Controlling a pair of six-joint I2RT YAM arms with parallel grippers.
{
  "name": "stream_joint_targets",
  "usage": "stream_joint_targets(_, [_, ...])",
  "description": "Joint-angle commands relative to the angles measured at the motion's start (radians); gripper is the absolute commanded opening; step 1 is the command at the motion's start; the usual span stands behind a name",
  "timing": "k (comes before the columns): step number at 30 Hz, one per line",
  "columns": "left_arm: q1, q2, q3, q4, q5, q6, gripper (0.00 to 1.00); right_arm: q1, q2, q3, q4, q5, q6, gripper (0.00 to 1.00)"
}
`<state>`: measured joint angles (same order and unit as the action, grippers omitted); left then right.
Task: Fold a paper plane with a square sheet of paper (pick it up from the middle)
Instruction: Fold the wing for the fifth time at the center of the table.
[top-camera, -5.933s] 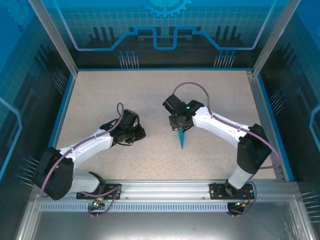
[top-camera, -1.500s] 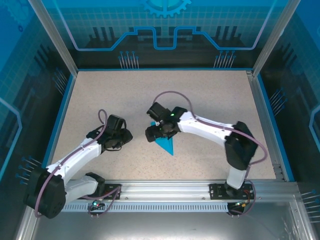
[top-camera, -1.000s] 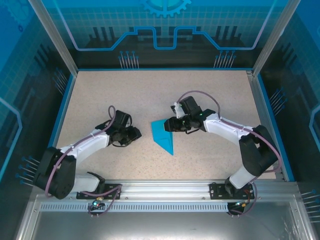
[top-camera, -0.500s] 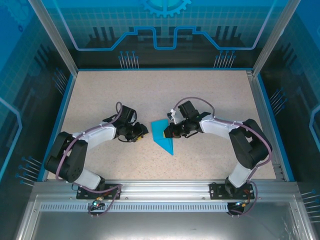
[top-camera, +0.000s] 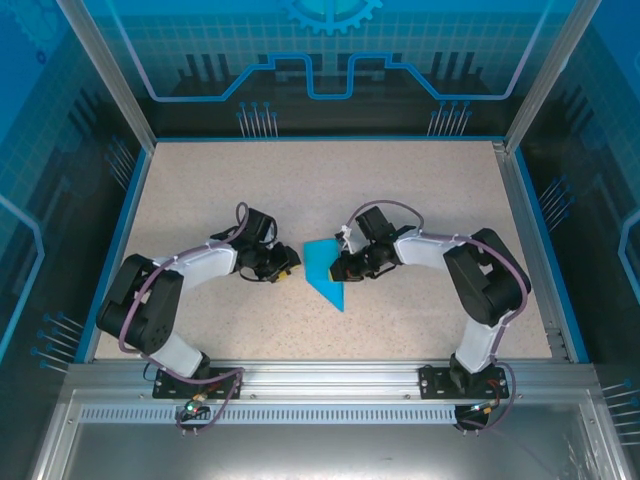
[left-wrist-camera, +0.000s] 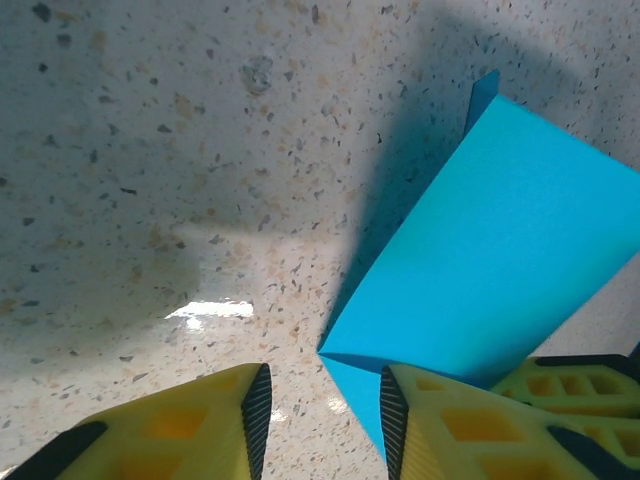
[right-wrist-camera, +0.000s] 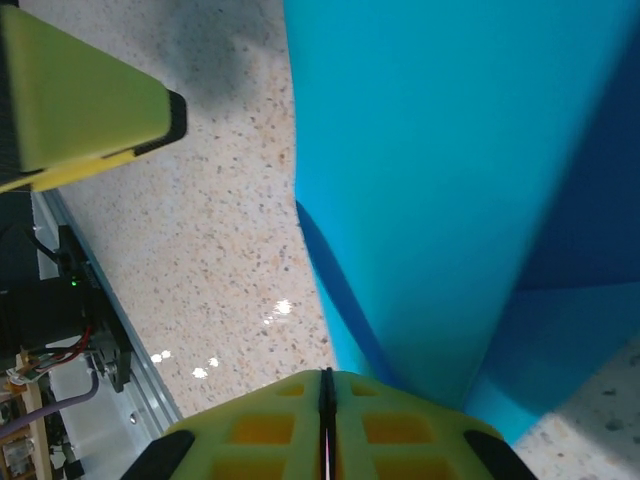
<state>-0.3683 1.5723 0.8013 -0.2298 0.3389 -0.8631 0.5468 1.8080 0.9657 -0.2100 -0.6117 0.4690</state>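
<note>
One paper plane (top-camera: 322, 275), a folded cyan piece with a single sharp point aiming toward the bottom of the top view, is lying on the speckled bench (top-camera: 420, 190) at the middle of the frame. Two arms are reaching in toward it, the left arm (top-camera: 190, 268) from the left side and the right arm (top-camera: 440, 250) from the right. The left gripper (top-camera: 287, 268) is sitting just left of the paper. In its wrist view its two yellow fingers (left-wrist-camera: 210, 420) are standing apart at the bottom edge, with one paper corner lying just above the gap. The right gripper (top-camera: 340, 268) is resting at the paper's right edge. In its wrist view its two fingers (right-wrist-camera: 260, 430) are pressing together along one thin seam at bottom centre, tips touching the paper. Whether a layer is being pinched there I cannot tell
</note>
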Motion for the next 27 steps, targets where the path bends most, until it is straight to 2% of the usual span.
stream_joint_targets(1, [0.006, 0.021, 0.034, 0.004, 0.041, -0.004, 0.38, -0.029, 0.032, -0.03, 0.041, -0.034, -0.016, 0.1])
stream_joint_targets(10, [-0.006, 0.065, 0.073, 0.01, 0.069, 0.005, 0.43, -0.075, 0.086, -0.076, 0.108, -0.095, -0.037, 0.13])
stream_joint_targets(27, [-0.016, 0.192, 0.157, 0.066, 0.159, 0.014, 0.44, -0.08, 0.136, -0.121, 0.106, -0.041, -0.064, 0.14])
